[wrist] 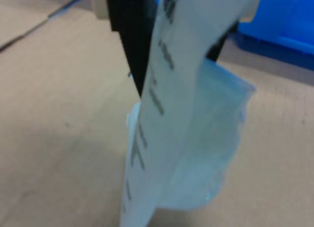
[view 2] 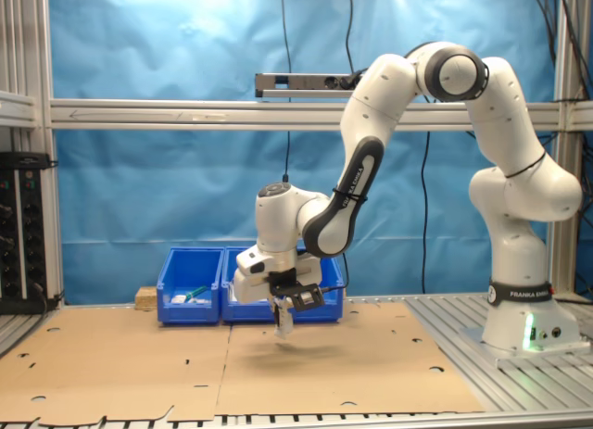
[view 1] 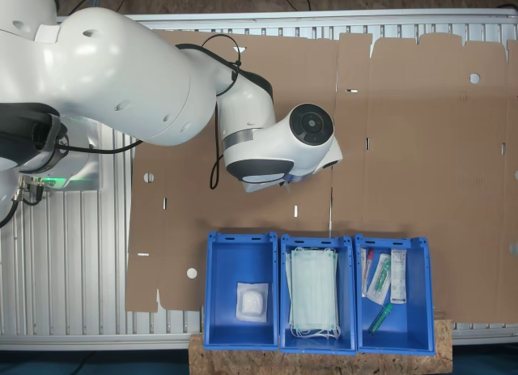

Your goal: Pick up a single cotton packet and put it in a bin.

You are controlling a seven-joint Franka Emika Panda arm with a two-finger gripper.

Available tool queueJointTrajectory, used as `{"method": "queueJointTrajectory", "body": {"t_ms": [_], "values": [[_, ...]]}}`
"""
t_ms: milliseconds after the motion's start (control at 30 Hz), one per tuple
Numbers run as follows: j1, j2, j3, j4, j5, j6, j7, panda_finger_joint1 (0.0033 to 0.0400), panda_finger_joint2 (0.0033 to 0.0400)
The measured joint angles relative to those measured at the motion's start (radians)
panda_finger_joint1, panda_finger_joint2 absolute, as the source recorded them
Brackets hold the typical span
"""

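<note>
My gripper [view 2: 285,307] hangs a little above the brown cardboard sheet [view 2: 371,355], in front of the blue bins [view 2: 190,285]. It is shut on the cotton packet [view 2: 283,326], a flat white packet that dangles below the fingers. Close up in the wrist view, the cotton packet [wrist: 171,124] shows dark printed lines and a clear bluish film side, held between the dark fingers [wrist: 128,40] of the gripper [wrist: 181,21]. In the first exterior view, the arm's white wrist [view 1: 283,144] covers the gripper from above, just behind the row of bins [view 1: 240,244].
Three blue bins stand side by side at the cardboard's edge. One holds a puffy plain white packet [view 1: 252,300], the middle one face masks [view 1: 313,290], and the third assorted small packets [view 1: 387,279]. The robot base [view 2: 519,318] stands on the ribbed metal table beside the cardboard.
</note>
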Motion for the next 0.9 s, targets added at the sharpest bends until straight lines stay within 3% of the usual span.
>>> {"method": "queueJointTrajectory", "body": {"t_ms": [333,900], "values": [[0.0,-0.078,0.0,-0.005,0.0,-0.024,0.0,0.0046,0.0046],[0.0,-0.249,0.008,-0.026,0.0,-0.143,0.0,0.0047,0.0047]]}}
